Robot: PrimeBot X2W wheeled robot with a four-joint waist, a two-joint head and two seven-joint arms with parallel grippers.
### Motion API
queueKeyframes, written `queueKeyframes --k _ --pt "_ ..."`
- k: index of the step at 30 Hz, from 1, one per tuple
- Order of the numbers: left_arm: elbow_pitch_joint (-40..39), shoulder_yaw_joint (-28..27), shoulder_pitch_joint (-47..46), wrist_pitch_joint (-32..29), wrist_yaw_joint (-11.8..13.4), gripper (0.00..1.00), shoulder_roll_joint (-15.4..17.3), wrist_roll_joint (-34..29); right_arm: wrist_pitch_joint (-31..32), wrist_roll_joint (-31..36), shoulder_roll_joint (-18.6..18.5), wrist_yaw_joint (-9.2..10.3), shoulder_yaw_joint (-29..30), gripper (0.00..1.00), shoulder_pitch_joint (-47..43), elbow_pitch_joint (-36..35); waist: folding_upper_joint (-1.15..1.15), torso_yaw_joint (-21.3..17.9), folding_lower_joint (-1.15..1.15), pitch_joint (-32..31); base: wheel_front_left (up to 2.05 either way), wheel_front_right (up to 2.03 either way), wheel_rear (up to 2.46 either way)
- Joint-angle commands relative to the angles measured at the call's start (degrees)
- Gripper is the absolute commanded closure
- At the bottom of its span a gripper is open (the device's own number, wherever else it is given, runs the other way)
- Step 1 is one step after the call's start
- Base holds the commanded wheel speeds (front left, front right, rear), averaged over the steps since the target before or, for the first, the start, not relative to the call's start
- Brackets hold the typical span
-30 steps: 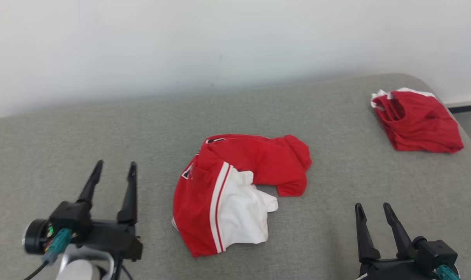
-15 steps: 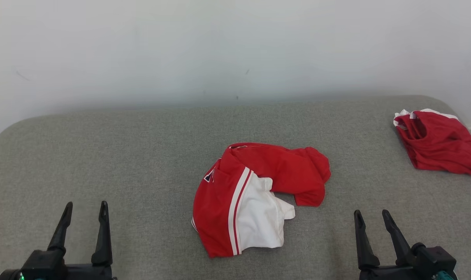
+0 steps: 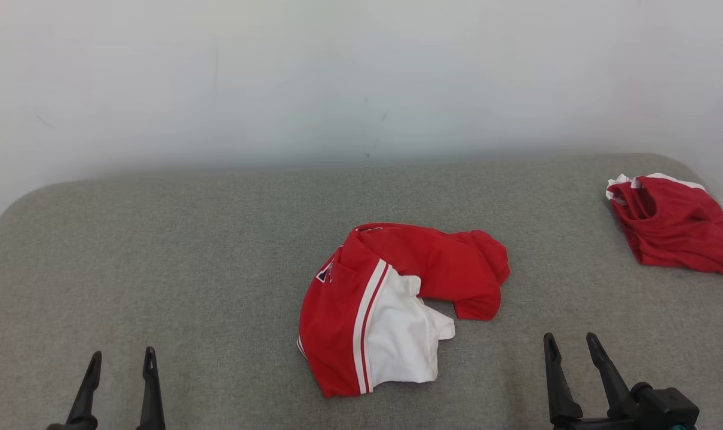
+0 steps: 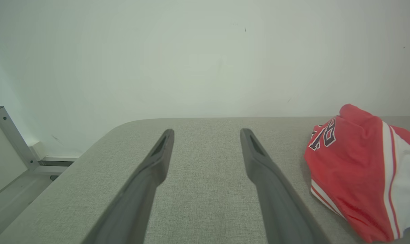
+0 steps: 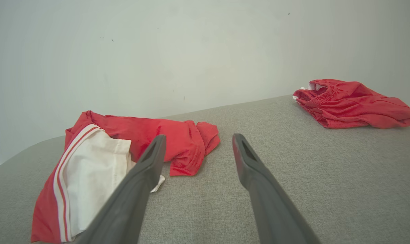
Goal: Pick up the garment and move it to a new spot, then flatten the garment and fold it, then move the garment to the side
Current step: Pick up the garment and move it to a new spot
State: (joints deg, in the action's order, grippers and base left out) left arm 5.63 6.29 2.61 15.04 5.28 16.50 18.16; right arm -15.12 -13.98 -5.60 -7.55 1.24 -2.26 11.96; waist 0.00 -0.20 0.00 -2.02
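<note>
I'm holding left gripper (image 3: 122,358) and right gripper (image 3: 570,340) spread apart, gripping nothing; crumpled red-white garment (image 3: 385,304) is lying between them on grey cushion (image 3: 188,251).

Grey bed (image 3: 158,251): crumpled red-white garment (image 3: 391,310) centre, second red garment (image 3: 672,230) far right.

The garment (image 3: 337,322) is red with a white panel, white stripes and a dark number patch at its 10 o'clock edge. It lies crumpled mid-way across the grey padded surface (image 3: 188,269), a red fold trailing toward 2 o'clock and the white panel at 5 o'clock.
</note>
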Motion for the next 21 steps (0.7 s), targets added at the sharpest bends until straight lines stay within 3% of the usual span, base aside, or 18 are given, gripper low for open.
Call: queueKeyframes --k 1,21 --pt "0.3 -0.4 0.9 0.2 -0.4 0.0 -0.6 -0.5 0.0 0.2 0.1 0.15 0.0 0.0 -0.5 0.1 0.0 0.1 0.0 0.0 0.0 0.0 0.0" --pt "1.8 -3.3 1.8 0.2 -3.5 0.0 -5.2 -4.5 0.0 -0.1 0.7 0.15 -1.4 0.0 -0.7 1.3 0.0 0.4 0.0 0.7 0.0 0.0 0.0"
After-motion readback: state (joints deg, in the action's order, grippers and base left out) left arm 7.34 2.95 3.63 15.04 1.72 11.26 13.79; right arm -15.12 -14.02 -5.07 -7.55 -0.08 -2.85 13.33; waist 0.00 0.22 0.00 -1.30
